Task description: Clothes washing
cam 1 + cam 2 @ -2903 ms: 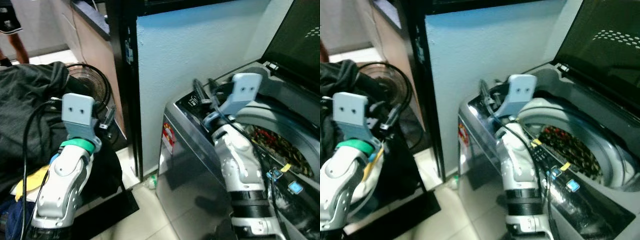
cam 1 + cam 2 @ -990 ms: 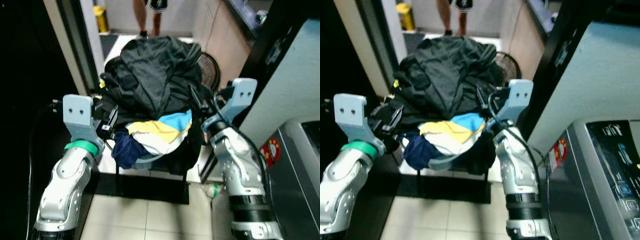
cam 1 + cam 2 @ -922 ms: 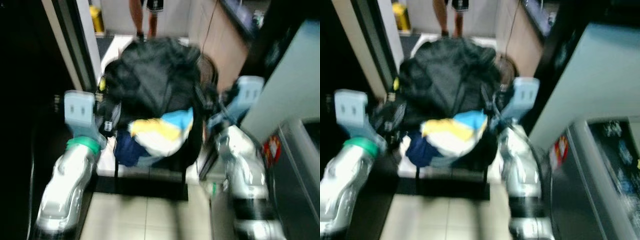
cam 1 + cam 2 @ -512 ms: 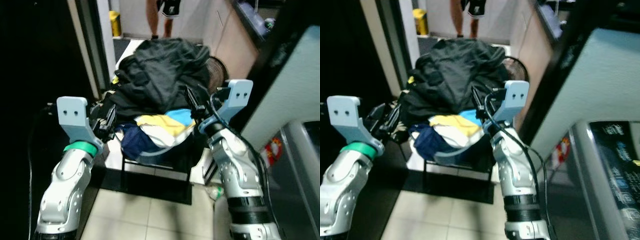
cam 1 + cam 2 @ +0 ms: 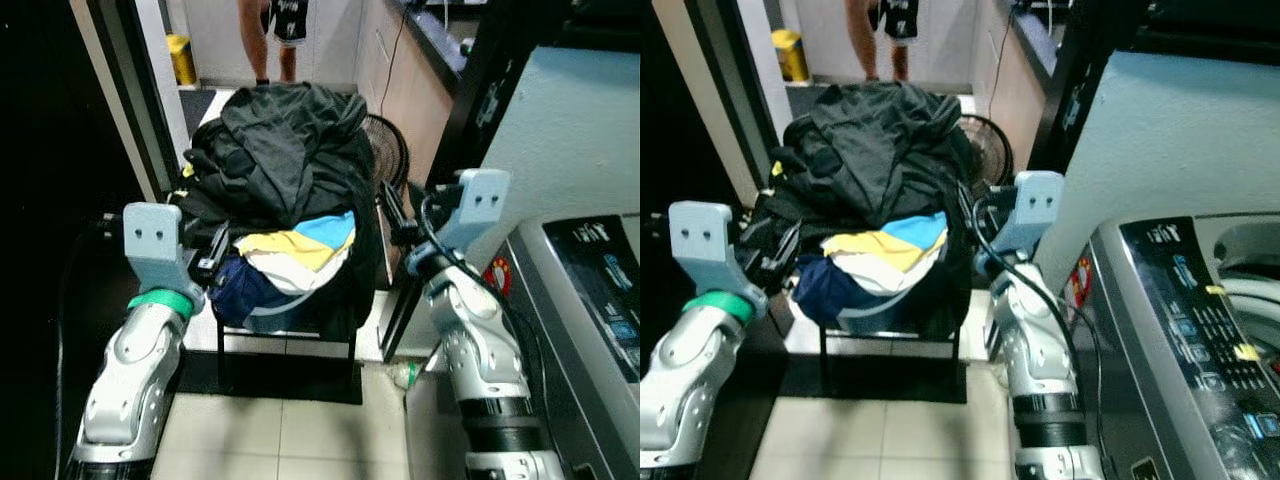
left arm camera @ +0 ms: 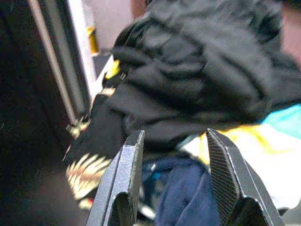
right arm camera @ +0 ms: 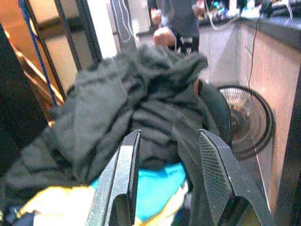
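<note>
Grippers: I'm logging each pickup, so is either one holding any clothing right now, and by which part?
Nothing is held. The left gripper and right gripper are both open, empty, facing the clothes pile on the chair.

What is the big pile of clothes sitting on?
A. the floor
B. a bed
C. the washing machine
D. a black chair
D: the pile of clothes is heaped on a black chair whose legs stand on the tiled floor, with the washing machine off to the robot's right.
</note>
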Controlling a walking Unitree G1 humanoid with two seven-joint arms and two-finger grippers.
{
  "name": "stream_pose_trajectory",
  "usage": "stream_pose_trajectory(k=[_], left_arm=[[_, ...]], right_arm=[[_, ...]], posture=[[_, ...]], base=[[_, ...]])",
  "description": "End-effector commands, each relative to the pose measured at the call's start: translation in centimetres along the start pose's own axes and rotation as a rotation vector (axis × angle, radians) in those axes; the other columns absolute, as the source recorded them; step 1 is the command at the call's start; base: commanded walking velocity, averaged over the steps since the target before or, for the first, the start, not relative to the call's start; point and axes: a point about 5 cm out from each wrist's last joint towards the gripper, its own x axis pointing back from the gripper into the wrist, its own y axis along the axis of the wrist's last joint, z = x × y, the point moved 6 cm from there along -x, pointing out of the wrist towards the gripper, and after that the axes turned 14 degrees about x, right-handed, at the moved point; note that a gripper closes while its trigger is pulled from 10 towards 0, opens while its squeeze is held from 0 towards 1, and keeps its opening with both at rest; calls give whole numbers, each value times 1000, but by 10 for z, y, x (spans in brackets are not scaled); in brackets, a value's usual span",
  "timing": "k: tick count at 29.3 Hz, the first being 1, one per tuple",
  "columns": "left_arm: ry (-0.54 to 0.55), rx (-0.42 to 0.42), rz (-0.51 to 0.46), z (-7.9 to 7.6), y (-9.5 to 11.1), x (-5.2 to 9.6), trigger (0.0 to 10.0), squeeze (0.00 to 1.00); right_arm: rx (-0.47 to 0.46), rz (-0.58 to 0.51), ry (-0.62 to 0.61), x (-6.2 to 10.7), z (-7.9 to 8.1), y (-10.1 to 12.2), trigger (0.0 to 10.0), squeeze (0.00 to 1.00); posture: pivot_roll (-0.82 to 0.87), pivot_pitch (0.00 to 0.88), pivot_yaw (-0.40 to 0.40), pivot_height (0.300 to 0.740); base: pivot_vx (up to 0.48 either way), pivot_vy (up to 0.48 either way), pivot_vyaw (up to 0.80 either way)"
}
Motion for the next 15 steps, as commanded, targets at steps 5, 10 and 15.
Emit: stream_pose_trajectory(k=[5,10,15], left_arm=[[43,25,51,6,-16,8,10000,0],[19,38,38,-1,-12,4,10000,0],[6,38,29,-3,-11,3,10000,0]], right_arm=[[-7,53,46,10,9,-20,10000,0],[-37,60,19,10,5,-22,10000,0],[-35,46,16,7,5,-18,10000,0]], posture=[[52,0,16,740],[53,0,11,740],[51,0,12,740]], base=[[0,0,0],[0,0,0],[258,0,0]])
